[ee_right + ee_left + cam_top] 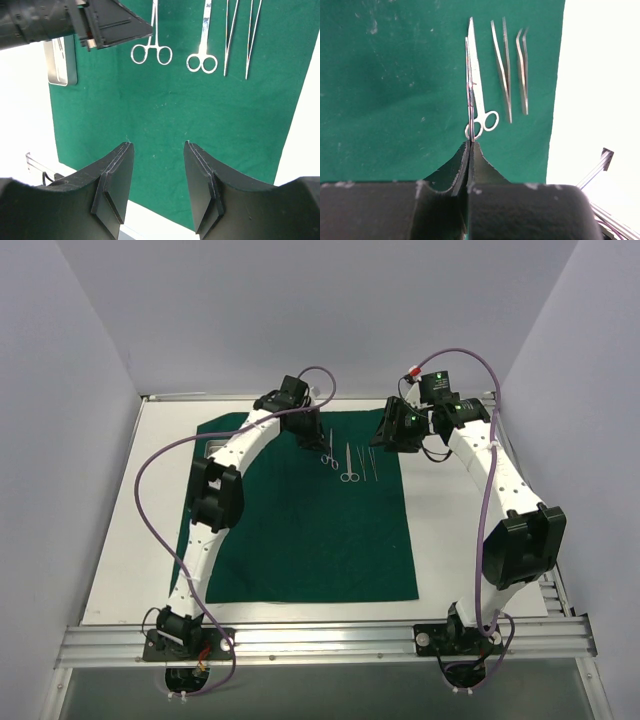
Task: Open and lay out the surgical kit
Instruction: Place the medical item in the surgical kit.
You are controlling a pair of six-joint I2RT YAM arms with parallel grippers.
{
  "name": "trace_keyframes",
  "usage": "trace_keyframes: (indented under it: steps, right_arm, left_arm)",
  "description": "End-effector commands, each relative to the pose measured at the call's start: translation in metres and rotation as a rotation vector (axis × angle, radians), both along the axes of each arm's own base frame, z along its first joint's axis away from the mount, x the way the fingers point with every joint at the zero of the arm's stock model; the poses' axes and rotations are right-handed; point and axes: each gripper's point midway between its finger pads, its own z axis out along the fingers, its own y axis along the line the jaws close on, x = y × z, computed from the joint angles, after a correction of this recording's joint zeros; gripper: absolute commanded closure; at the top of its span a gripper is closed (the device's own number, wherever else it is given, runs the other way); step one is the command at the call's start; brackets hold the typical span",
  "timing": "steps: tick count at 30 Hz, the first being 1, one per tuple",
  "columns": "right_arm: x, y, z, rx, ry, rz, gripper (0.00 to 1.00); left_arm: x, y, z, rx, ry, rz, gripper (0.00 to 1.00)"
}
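The dark green cloth (300, 530) (385, 90) (165, 110) lies spread flat on the white table. My left gripper (308, 435) (470, 144) (148, 33) is shut on a ring-handled forceps (468, 80) (154, 15) (329, 452), which shows edge-on, sticking out from the fingertips. Just right of it lie scissors (473, 55) (205, 30) (348, 468) and two tweezers (509, 112) (526, 107) (227, 55), in a row on the cloth. The steel tray (60, 62) (212, 445) sits at the cloth's left edge. My right gripper (388, 438) (157, 145) hovers open and empty above the cloth.
White table (130, 540) surrounds the cloth on all sides. Grey walls enclose the left, right and back. An aluminium rail (320, 640) carrying both arm bases runs along the near edge. Purple cables loop off both arms.
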Motion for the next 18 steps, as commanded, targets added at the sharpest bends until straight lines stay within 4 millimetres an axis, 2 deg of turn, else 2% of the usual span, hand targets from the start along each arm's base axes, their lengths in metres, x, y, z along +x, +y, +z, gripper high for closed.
trace_keyframes:
  steps: [1, 7, 18]
  right_arm:
    - [0.000, -0.007, 0.008, -0.013, -0.013, -0.011, 0.55]
    - [0.003, -0.008, 0.005, -0.011, -0.007, -0.009, 0.55]
    - [0.003, -0.010, -0.001, -0.011, 0.005, -0.004, 0.55]
  left_arm:
    - [0.005, -0.009, -0.003, -0.050, -0.007, -0.012, 0.98]
    - [-0.001, -0.004, -0.024, -0.032, 0.033, -0.002, 0.98]
    - [-0.004, -0.002, -0.049, -0.031, 0.077, 0.034, 0.98]
